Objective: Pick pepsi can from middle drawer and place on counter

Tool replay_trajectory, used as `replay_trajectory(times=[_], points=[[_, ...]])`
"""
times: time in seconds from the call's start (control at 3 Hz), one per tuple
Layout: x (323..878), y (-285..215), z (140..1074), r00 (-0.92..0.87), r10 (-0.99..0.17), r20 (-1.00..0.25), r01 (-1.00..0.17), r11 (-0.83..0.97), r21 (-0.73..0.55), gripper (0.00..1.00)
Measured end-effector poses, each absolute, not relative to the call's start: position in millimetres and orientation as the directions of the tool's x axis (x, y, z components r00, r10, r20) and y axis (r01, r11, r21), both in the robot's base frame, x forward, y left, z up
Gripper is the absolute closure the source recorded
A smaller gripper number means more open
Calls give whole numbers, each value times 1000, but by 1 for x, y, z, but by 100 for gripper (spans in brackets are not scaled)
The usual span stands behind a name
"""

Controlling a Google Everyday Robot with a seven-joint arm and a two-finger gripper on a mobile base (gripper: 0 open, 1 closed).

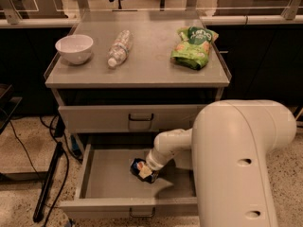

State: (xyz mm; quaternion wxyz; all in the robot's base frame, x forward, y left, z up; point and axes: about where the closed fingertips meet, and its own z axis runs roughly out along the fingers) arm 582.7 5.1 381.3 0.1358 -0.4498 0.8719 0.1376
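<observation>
The middle drawer (109,183) is pulled out below the counter (142,65). The pepsi can (138,165), dark blue, lies on the drawer's grey floor near the middle. My gripper (145,172) reaches down into the drawer at the end of the white arm (170,148) and is right at the can, covering its right side. The big white arm housing (236,164) hides the drawer's right part.
On the counter stand a white bowl (74,48) at the left, a clear plastic water bottle (118,48) lying in the middle, and a green snack bag (193,47) at the right. The top drawer (137,118) is shut. A black stand and cables (49,183) are on the floor to the left.
</observation>
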Motion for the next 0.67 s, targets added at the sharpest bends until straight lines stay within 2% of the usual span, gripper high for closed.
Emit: replay_trajectory(times=[0.67], points=[[547,-24,457,-572,-744,-346,-805,590,63,100]])
